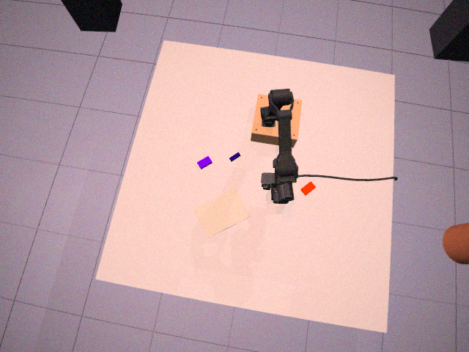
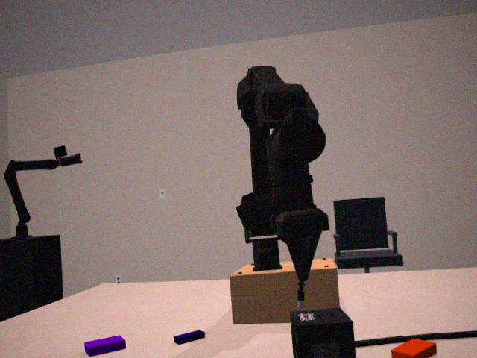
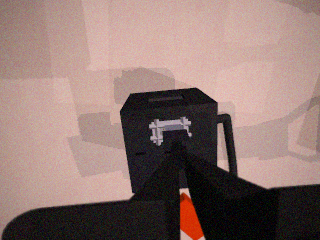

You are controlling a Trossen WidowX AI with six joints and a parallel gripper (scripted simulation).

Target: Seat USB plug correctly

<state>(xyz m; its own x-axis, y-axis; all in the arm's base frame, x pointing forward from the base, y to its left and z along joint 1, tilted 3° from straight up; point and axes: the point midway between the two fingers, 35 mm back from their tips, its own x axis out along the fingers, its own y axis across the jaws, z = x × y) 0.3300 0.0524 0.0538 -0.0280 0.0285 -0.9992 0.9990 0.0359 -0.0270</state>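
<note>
The black power cube [image 2: 323, 333] [image 3: 140, 172] stands on the table, hidden under the arm in the top view. Its top socket [image 2: 306, 316] [image 3: 156, 132] shows a bright metal outline. My gripper [image 2: 300, 284] [image 3: 179, 162] points down and is shut on the dark body of the USB plug [image 2: 300, 295]. In the exterior view the plug's silver tip shows below the body, just above the cube's top, out of the socket. In the wrist view the fingers and plug cover the socket's lower part, so the plug's way round and exact alignment cannot be told.
A black cable [image 1: 352, 178] [image 2: 416, 337] runs right from the cube. An orange block [image 1: 308, 188] [image 2: 414, 348] lies beside it. A purple block [image 1: 204, 162] [image 2: 105, 345], a navy block [image 1: 234, 156] [image 2: 188, 337] and a thin tan sheet [image 1: 221, 213] lie left of the arm.
</note>
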